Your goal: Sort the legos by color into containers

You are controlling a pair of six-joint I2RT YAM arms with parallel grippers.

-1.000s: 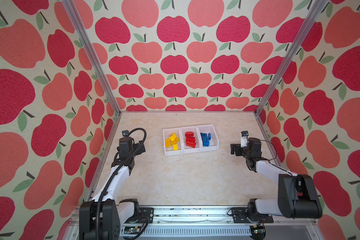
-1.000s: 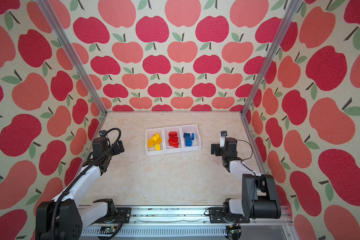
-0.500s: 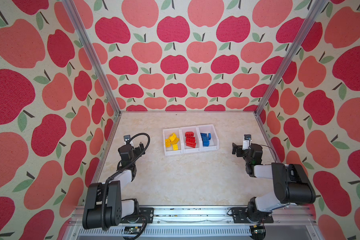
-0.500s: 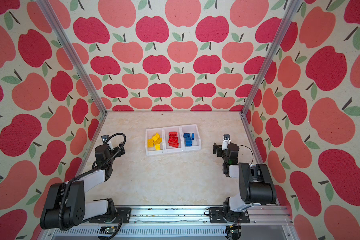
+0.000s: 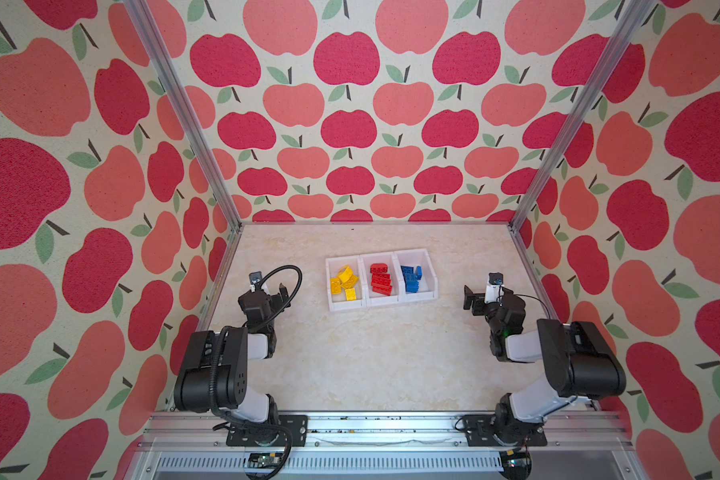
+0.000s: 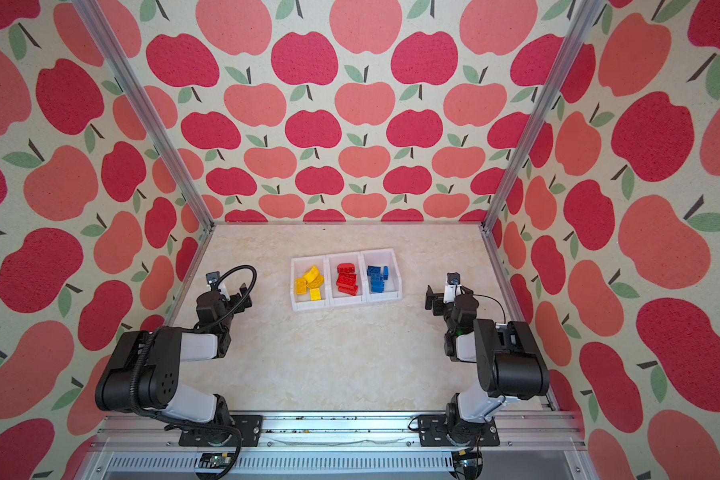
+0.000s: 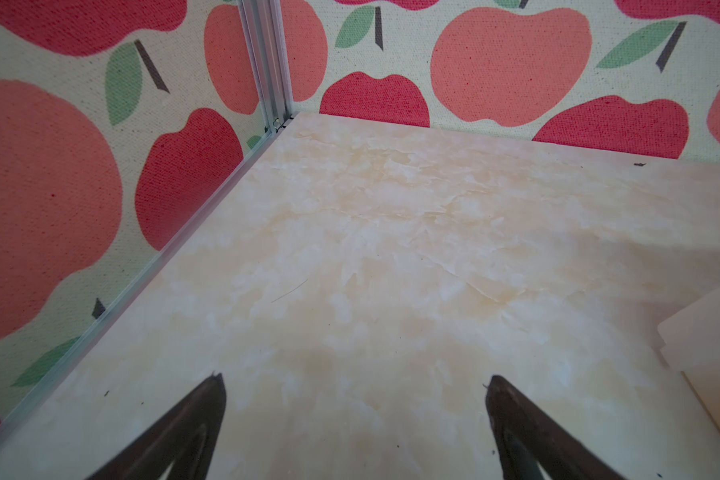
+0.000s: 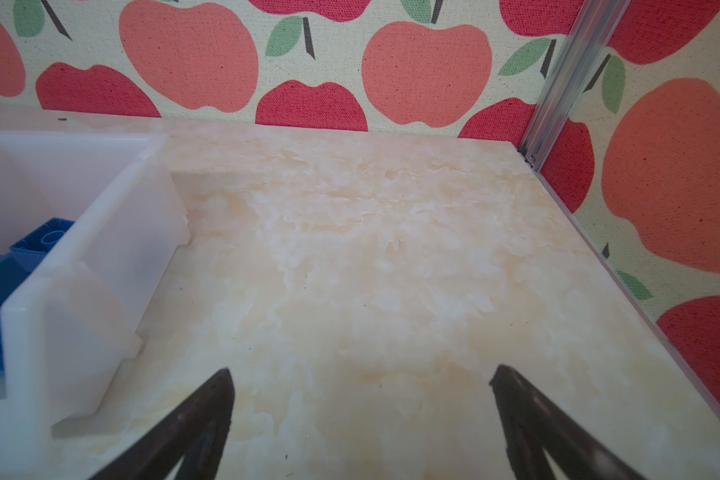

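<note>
well, my left claw and my right claw both gape wide, holding nothing, low over the table on either side of the containers, touching none. yellow legos lie in the left bin, red legos in the middle, blue legos in the right, all three bins joined in a row.

The containers run off the right wrist view, their wall half hiding blue legos.
</note>
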